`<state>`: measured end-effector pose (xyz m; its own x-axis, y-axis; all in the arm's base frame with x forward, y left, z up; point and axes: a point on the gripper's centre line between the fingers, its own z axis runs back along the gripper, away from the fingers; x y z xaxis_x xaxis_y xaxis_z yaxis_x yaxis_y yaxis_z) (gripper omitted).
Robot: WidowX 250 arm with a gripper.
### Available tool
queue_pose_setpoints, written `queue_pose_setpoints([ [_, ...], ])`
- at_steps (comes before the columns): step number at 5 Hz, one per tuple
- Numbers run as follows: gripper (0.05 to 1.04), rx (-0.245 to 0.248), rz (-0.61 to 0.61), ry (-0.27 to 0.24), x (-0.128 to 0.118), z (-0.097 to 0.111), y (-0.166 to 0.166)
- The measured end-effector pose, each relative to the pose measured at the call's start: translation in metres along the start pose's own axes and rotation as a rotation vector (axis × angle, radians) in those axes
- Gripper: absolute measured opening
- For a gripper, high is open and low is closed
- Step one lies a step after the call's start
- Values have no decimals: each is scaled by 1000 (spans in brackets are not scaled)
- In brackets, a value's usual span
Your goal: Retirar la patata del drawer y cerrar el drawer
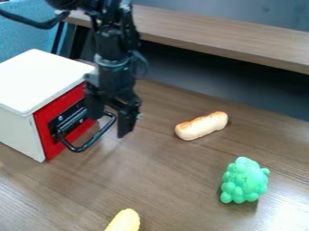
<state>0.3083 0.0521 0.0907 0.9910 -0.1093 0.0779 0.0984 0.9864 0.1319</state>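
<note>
Hand spread at handle; drawer looks shut. Finger snagging handle on retreat could tug it open.

One white box stands at the left, with one red drawer front and one black handle. The wooden tabletop also holds three loose toy foods: one bread roll right of centre, one green grape bunch near right, one yellow piece at the near edge.
</note>
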Motion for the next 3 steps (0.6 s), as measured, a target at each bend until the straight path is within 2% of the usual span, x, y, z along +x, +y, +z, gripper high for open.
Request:
queue_pose_setpoints([
  [1, 999, -48, -52, -50, 21, 21, -31],
  [2, 999, -116, -101, -36, 35, 23, -62],
  [3, 999, -192, -134, -52, 50, 30, -95],
])
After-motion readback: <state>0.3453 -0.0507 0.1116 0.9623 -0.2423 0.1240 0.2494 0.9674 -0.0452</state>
